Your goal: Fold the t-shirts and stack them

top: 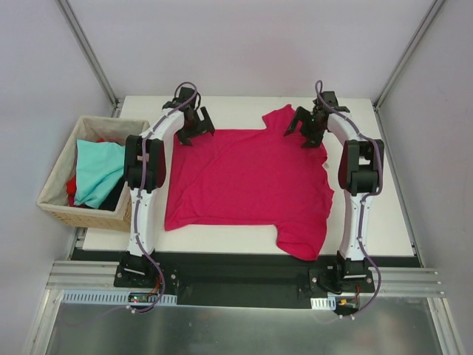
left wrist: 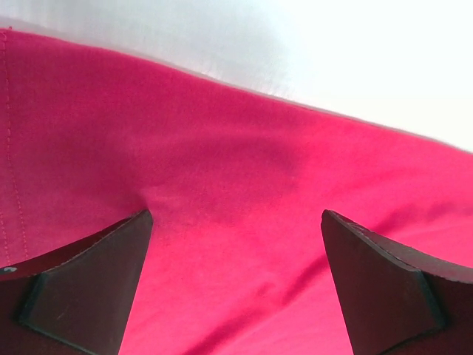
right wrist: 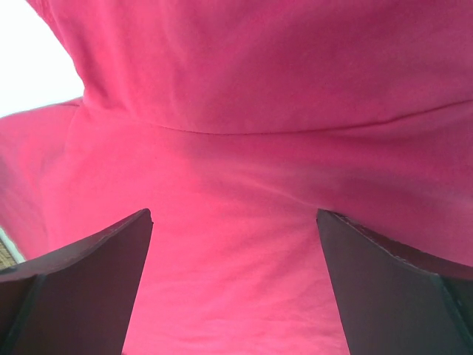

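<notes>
Crimson-magenta t-shirt (top: pixel 247 181): soft matt knit cloth w/ stitched hem. Teal t-shirt (top: pixel 96 170): matt cloth. Basket (top: pixel 81 217): woven wicker, rough. Bench (top: pixel 373 222): smooth, matt, white. Left tool (left wrist: pixel 236 214) fingers (left wrist: pixel 81 288): dark matt plastic.

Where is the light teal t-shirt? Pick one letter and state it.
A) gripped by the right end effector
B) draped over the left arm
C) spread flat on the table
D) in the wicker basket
D: the light teal t-shirt lies in the wicker basket at the left, while only the crimson t-shirt is spread on the table.
</notes>
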Motion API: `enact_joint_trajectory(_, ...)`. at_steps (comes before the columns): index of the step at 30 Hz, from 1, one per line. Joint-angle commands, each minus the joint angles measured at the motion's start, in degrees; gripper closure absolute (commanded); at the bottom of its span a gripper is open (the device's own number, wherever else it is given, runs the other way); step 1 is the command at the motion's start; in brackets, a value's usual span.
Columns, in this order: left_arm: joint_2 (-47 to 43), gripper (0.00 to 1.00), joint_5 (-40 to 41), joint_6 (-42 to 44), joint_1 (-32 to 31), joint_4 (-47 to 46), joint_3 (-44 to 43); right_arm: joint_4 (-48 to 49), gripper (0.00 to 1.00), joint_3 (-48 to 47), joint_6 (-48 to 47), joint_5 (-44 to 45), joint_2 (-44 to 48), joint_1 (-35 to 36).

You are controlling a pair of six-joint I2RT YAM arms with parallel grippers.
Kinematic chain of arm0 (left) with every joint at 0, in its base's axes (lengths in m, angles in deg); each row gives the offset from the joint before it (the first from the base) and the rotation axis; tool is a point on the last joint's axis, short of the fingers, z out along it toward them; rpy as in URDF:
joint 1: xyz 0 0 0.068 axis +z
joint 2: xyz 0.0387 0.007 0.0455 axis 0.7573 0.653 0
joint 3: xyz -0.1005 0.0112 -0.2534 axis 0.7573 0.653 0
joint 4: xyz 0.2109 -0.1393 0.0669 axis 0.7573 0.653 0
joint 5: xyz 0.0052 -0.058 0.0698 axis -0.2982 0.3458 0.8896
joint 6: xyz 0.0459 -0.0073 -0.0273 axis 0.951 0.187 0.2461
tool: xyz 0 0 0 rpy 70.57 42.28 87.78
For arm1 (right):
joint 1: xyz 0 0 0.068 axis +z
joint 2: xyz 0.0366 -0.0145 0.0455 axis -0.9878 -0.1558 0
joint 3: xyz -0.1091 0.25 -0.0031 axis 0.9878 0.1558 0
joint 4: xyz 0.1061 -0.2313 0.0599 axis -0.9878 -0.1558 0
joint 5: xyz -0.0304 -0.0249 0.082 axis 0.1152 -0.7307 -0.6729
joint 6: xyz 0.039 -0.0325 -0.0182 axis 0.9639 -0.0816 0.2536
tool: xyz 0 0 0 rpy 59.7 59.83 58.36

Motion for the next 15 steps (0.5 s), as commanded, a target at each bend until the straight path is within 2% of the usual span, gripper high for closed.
enact_joint_trajectory(1, 3.4, 0.01, -4.3, -3.9, 0.9, 0.6, -3.7, -0.6, 0.0, -1.8, 0.1, 0.5, -2.1, -2.3)
enact_joint_trajectory(8, 7.6, 0.02, -8.3, -8.6, 0.9, -1.1, -8.1, -0.6, 0.0, -5.8, -0.9, 1.2, -3.9, -4.9)
enact_joint_trajectory(15, 11.3, 0.01, -11.6, -9.5, 0.9, -4.9, -11.3, 1.2, 0.0, -12.3, -0.6, -0.1, -7.9, -6.3)
